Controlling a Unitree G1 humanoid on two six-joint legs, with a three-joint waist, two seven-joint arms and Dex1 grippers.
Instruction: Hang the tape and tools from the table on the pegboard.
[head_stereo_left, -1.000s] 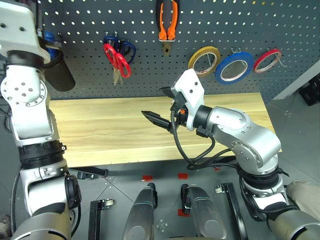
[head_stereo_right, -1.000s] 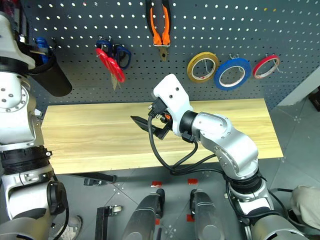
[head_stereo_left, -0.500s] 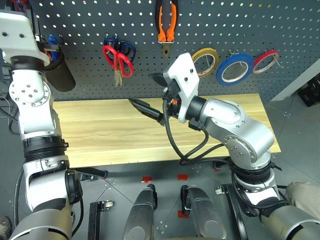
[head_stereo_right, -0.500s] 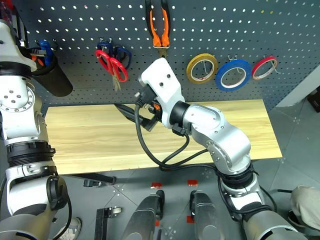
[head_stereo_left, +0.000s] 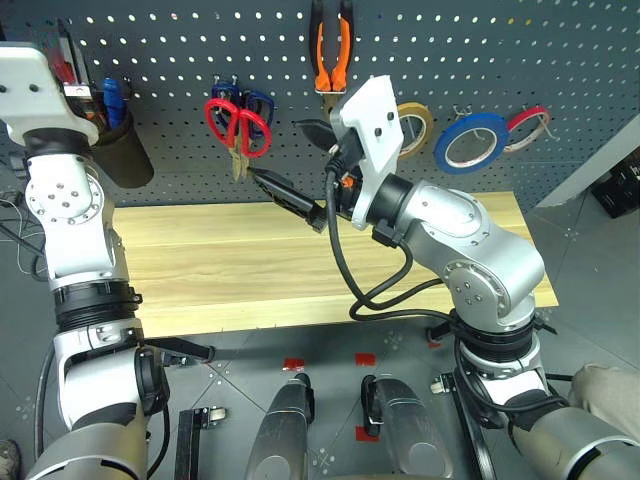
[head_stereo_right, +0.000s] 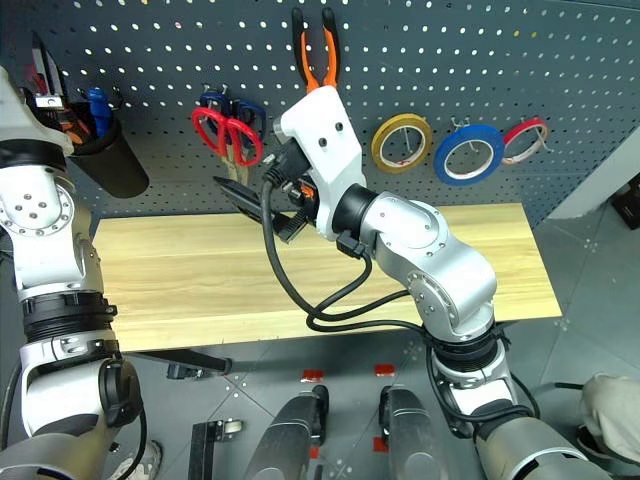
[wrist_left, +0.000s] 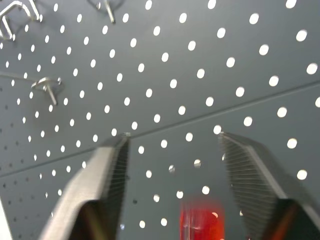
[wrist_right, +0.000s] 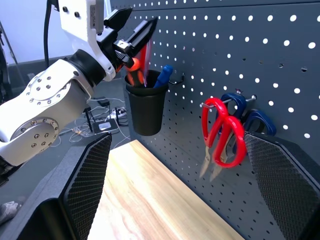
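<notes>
On the pegboard (head_stereo_left: 560, 50) hang the blue tape (head_stereo_left: 470, 140), the orange-and-black pliers (head_stereo_left: 332, 45) and the red-handled scissors (head_stereo_left: 237, 125). A black cup (wrist_right: 146, 107) on the board's left holds the red-handled screwdriver (wrist_right: 146, 55). My left gripper (wrist_right: 143, 15) stands open just above that cup, and the red handle (wrist_left: 200, 222) shows low between its fingers, apart from both. My right gripper (head_stereo_left: 278, 150) is open and empty, raised in front of the board just right of the red scissors (wrist_right: 222, 132).
Dark-blue scissors (wrist_right: 250, 112) hang behind the red pair. A yellow tape roll (head_stereo_left: 412, 120) and a red one (head_stereo_left: 527, 125) flank the blue tape. Blue-handled (wrist_right: 162, 75) and orange-handled (wrist_right: 132, 75) screwdrivers share the cup. The wooden table (head_stereo_left: 200, 270) lies below.
My right gripper has risen and swung left, from over the table to in front of the pegboard beside the scissors. The red scissors have turned on their hook; the other hanging tools and tapes have not moved.
</notes>
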